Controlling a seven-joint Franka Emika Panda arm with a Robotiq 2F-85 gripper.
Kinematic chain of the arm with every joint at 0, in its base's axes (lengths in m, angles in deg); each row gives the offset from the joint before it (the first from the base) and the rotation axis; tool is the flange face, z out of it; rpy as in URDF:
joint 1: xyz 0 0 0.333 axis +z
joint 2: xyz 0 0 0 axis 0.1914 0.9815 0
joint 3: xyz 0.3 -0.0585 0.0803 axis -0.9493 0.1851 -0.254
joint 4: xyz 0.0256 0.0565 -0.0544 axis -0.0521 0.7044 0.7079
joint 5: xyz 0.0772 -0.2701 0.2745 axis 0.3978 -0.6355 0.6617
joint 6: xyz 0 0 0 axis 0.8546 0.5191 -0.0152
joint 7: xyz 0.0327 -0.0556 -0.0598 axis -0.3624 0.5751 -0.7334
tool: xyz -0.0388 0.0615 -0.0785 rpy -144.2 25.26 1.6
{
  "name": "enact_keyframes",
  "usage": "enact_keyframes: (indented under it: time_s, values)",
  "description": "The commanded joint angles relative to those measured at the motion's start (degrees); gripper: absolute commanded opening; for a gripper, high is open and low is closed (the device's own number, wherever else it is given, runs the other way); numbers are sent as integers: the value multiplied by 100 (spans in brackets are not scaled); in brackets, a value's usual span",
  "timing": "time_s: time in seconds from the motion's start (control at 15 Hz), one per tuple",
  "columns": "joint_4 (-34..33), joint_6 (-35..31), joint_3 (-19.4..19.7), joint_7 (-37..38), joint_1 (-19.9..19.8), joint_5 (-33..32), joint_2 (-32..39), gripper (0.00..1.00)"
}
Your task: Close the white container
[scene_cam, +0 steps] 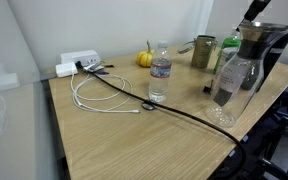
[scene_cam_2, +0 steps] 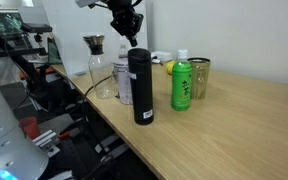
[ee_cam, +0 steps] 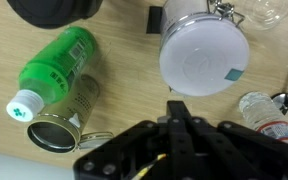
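Observation:
The white container (ee_cam: 202, 55) is a jar with a round white lid and a wire clasp, seen from above in the wrist view. The lid lies flat over the jar; whether the clasp is latched I cannot tell. It also shows in both exterior views (scene_cam: 232, 82) (scene_cam_2: 123, 82). My gripper (ee_cam: 176, 108) hovers above it, its fingertips pressed together and empty, just short of the lid's near edge. The gripper also shows high over the jar in both exterior views (scene_cam: 252, 12) (scene_cam_2: 127, 30).
A green bottle (ee_cam: 52, 68) and an open tin can (ee_cam: 54, 130) stand beside the jar. A black flask (scene_cam_2: 141, 87) stands close in front of it. A water bottle (scene_cam: 160, 75), cables (scene_cam: 104, 95), a power strip (scene_cam: 79, 62) and a yellow fruit (scene_cam: 144, 59) share the table.

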Motion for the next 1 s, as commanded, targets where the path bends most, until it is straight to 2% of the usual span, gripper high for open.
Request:
enact_keyframes:
  time_s: [0.0,0.27,0.33,0.4,0.47,0.6,0.67,0.87,0.93]
  values:
    - [34,556,201,-308,-32,137,-246,0]
    - [45,1228,490,-668,-125,86,-573,0]
    - [43,1386,559,-785,-150,61,-655,3]
    - [37,1555,629,-920,-168,48,-738,12]
    - [30,1718,691,-1052,-185,34,-819,26]
    - [15,2061,796,-1305,-211,-2,-965,39]
    - [-8,1821,686,-1051,-216,60,-830,20]
    - [-8,1993,746,-1186,-218,54,-947,38]
    - [-6,1994,745,-1188,-218,54,-945,39]
